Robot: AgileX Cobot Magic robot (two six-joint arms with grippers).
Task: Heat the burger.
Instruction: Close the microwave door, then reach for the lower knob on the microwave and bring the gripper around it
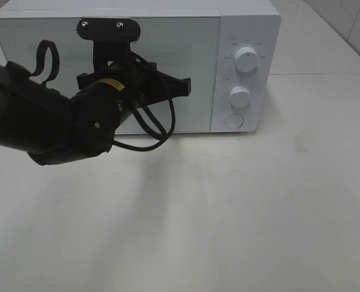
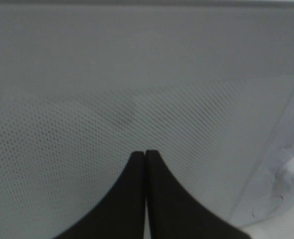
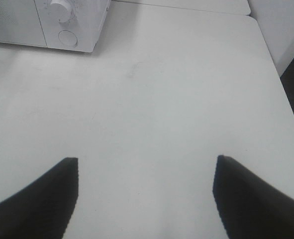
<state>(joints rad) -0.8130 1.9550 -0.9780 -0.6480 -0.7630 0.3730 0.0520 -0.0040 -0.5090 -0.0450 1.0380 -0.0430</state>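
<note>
Exterior high view: the white table [image 1: 240, 213] takes up most of the picture, bare from the microwave's front to the near edge and out to the right. In the right wrist view its far side edge runs beside a dark strip of floor. The white microwave [image 1: 247, 24] sits at the back, its door [image 1: 192, 67] closed and flush with the control panel. The left arm [image 1: 33, 115] reaches in from the left, held above the table in front of the door. The left gripper [image 2: 145, 154] has its fingers pressed together, empty, tips close to the door's dotted mesh. The right gripper [image 3: 146, 159] hangs over open table with its fingers wide apart, holding nothing. Two knobs [image 1: 247, 59] [image 1: 240, 95] stand above a round button [image 1: 234, 120]. The burger shows in no view; whether it lies behind the mesh cannot be told.
</note>
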